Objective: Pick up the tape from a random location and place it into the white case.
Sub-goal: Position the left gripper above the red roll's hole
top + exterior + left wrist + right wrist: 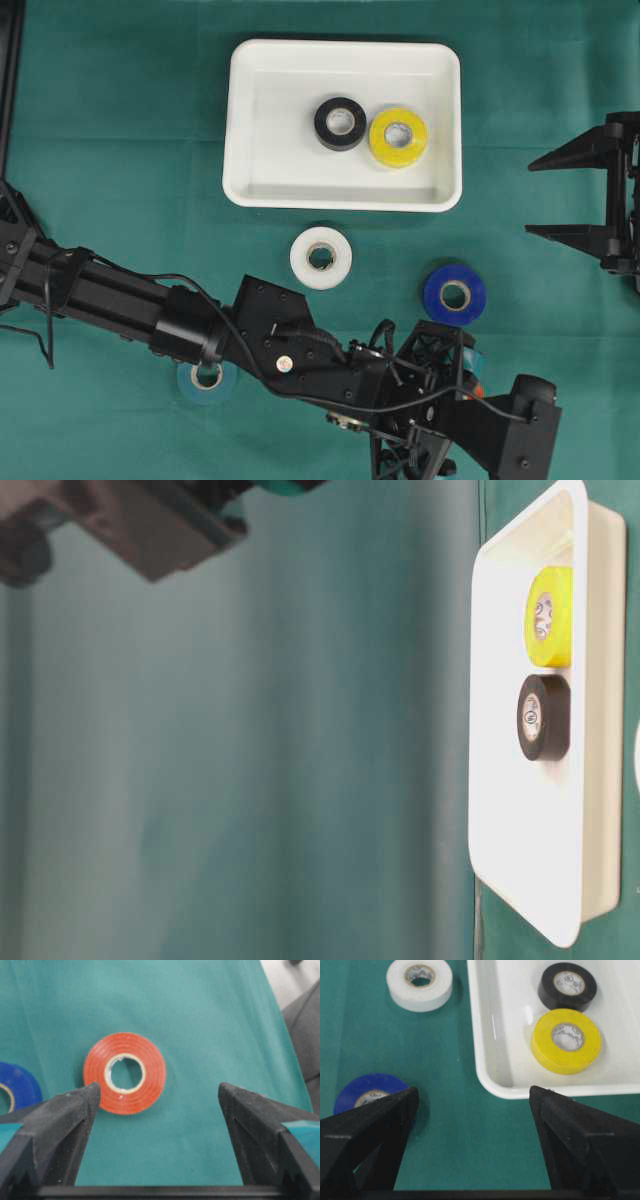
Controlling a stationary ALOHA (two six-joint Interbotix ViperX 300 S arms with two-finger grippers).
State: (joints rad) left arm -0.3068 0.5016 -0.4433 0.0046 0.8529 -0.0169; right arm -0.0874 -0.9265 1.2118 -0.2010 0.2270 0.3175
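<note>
Two rolls in the white case, four more waiting outside

Six tape rolls are visible, and I take the white case (pixel 250 120) as the landmark. Going from left to right: a light blue roll (pixel 207 380) lies far below the case's left corner, half under the left arm. A white roll (pixel 321 258) lies just below the case's lower rim. Inside the case, a black roll (pixel 340 123) and a yellow roll (pixel 398 137) lie flat, touching each other. A dark blue roll (pixel 454 294) lies below the case's right corner.

The left hand (pixel 157 1105) is spread wide and holds nothing. It hangs over an orange roll (pixel 125 1073), which lies flat on the green worktop (pixel 120 180), well below the case and beside the dark blue roll. This orange roll seems to be the next one to pick.

The right hand (pixel 545 195) is also spread and empty, to the right of the case.

I judge the roll to be light and stiff, with a smooth and a little slippery side. The fingers should close across its outer rim, or one finger can enter the centre hole.
</note>
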